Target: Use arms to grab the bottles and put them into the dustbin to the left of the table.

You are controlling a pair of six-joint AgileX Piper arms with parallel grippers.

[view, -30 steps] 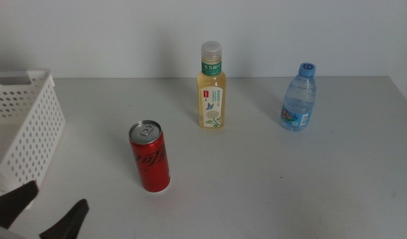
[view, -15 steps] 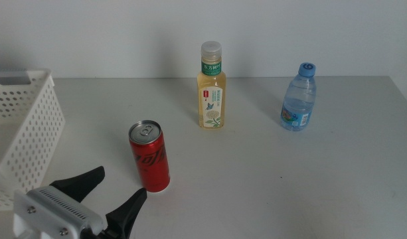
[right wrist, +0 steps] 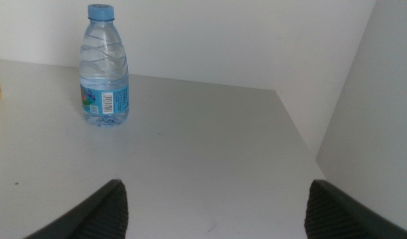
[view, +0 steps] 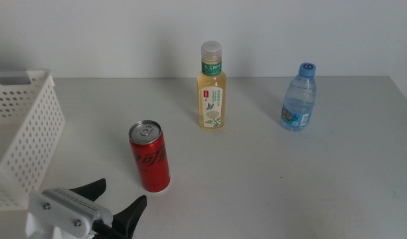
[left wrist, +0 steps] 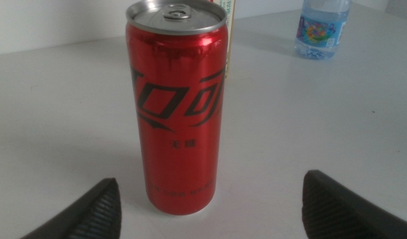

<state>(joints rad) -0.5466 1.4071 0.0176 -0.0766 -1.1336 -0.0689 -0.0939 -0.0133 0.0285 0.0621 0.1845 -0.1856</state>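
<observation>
A slim red soda can (view: pixel 149 157) stands upright on the grey table (view: pixel 269 172), left of centre. My left gripper (view: pixel 117 196) sits just in front of it near the bottom edge, jaws open and wide apart; in the left wrist view the can (left wrist: pixel 178 106) stands beyond the gap of the left gripper (left wrist: pixel 210 199), untouched. The pale-yellow tea bottle (view: pixel 211 88) stands at the back centre, the clear water bottle (view: pixel 299 98) at the back right. The white dustbin (view: pixel 20 136) is at the left. My right gripper (right wrist: pixel 213 209) is open, empty, well short of the water bottle (right wrist: pixel 103 70).
A white wall rises behind the table. In the right wrist view the table's right edge (right wrist: pixel 303 143) runs far from the water bottle's side. Bare tabletop lies between the can and the two bottles at the back.
My left gripper came from the bottom left corner toward the red can and went lower. The can, both bottles and the dustbin have not moved.
</observation>
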